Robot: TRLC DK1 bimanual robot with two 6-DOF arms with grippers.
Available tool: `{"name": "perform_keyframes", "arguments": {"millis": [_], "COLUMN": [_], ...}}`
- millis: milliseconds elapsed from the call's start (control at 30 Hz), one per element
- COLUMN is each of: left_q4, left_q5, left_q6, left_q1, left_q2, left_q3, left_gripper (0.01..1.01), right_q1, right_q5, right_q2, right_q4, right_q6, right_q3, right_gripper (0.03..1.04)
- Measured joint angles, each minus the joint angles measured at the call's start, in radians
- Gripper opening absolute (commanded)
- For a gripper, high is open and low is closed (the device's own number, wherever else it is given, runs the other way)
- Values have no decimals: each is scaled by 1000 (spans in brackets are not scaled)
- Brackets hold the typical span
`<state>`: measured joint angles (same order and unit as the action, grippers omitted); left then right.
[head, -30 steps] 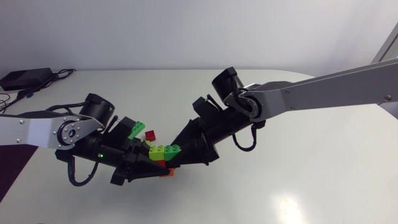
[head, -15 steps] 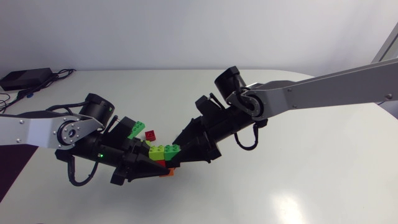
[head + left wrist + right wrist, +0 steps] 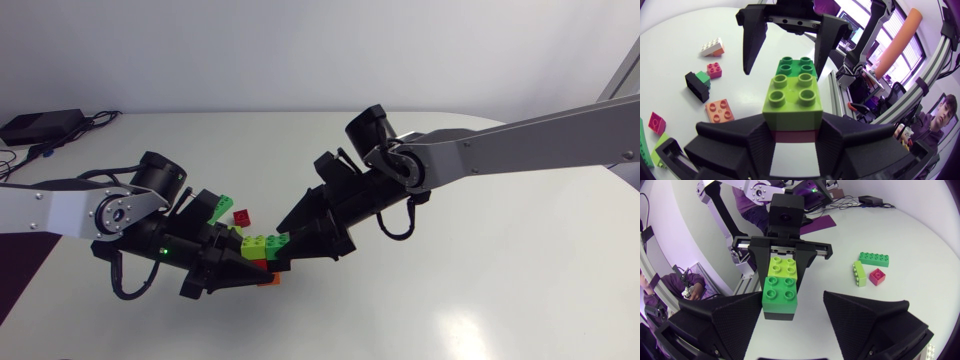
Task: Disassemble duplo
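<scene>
My left gripper is pinched on the stack. Its fingers press the lime brick and the red brick beneath it from both sides.

My right gripper stands spread around the green brick at the stack's far end. One finger seems to lie against the brick's side, though I cannot be sure of the contact. The other finger is well apart, so nothing is gripped there yet.

That lopsided stance is the main worry. If I close from here, the near finger may shove the stack sideways before the far one arrives, twisting it in my left grip.

If the right fingers reach too deep, they may clamp the lime brick too, and then pulling separates nothing.

A straight pull could slide my wedge fingers off the smooth sides (a tilt would likely break the studs free more easily).

A sudden release could fling the green brick down among the loose bricks on the table.

The two grippers' tips are near each other and could knock together.
</scene>
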<state>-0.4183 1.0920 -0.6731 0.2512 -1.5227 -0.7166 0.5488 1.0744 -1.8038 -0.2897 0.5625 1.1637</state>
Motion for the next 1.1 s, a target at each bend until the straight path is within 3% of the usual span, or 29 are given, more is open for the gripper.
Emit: {"name": "perform_keyframes", "arguments": {"millis": [67,200,367,967,1100], "left_q4": [0,3,5,6,6], "left_q5": [0,-7,-19,-26,-17], "left_q6": [0,0,0,-8,-8], "left_q1": [0,0,0,2,2], "left_q2": [-3,-5,-9,-10,-10], "left_q3": [-2,-3,-4,-4,-4], "left_gripper": [364,364,364,364,364], "right_q1": [0,0,0,-13,-21], "right_q5": [0,6,17,-18,-47], "right_q2": [2,3,3,3,6], "right_q4": [4,4,5,13,57], "right_q6": [0,0,-10,-23,-43], "right_q3": [0,0,0,4,4], "right_gripper": [715,441,223,221,211]}}
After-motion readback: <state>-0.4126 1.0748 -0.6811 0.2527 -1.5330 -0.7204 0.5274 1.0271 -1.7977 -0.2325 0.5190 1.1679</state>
